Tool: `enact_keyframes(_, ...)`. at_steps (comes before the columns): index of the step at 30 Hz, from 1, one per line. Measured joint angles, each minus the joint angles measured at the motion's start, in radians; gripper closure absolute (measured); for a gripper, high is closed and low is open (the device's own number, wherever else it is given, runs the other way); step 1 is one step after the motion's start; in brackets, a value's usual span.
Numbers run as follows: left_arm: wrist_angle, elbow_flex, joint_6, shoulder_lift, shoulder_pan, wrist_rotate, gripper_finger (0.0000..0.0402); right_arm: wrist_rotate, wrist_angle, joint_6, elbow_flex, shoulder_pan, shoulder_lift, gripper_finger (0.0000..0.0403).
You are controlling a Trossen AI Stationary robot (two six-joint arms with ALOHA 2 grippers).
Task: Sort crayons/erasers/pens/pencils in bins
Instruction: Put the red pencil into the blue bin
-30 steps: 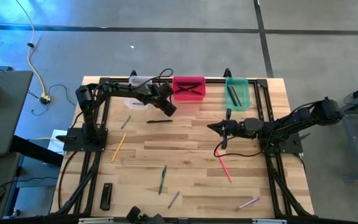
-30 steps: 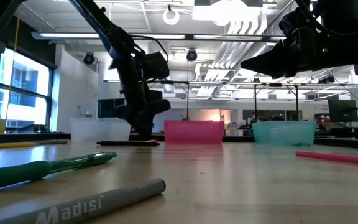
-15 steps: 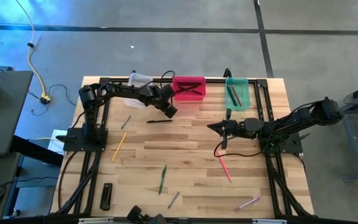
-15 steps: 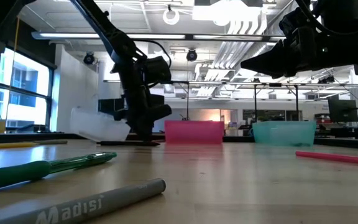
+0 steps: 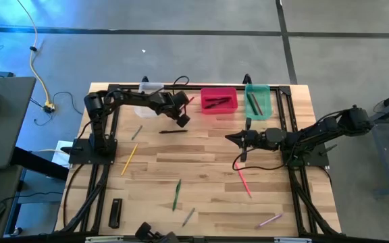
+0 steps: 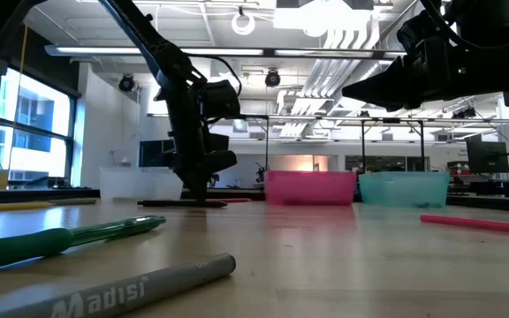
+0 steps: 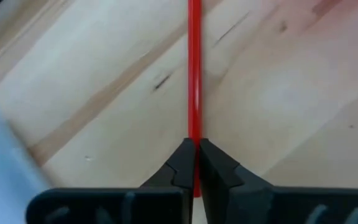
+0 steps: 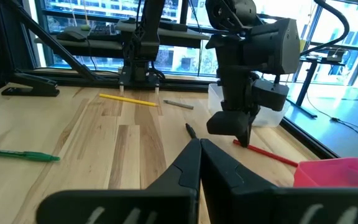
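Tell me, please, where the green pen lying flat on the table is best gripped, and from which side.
Grip the green pen at mid-length, coming straight down from above. It lies flat on the table, apart from the grey pen, so the claw should close across its thin width.

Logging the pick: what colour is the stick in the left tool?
Red, clearest in the left wrist view.

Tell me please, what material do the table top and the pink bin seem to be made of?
The table top looks like pale wood with a smooth matt finish: long planks with visible grain and darker streaks. The pink bin looks like glossy plastic, probably slightly translucent: in the low view its wall glows evenly against the light behind.
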Motion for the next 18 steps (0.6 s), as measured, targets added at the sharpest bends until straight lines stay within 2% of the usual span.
enact_keyframes(12,-0.044,0.0,0.04,-0.158,0.017,-0.008,0.0401,-0.002,-0.002,0.001,0.0,0.0,0.0,0.0403)
enact_keyframes(18,-0.106,0.001,0.06,-0.21,-0.031,0.034,0.0401,-0.002,-0.003,0.001,0.0,0.0,0.0,0.0403)
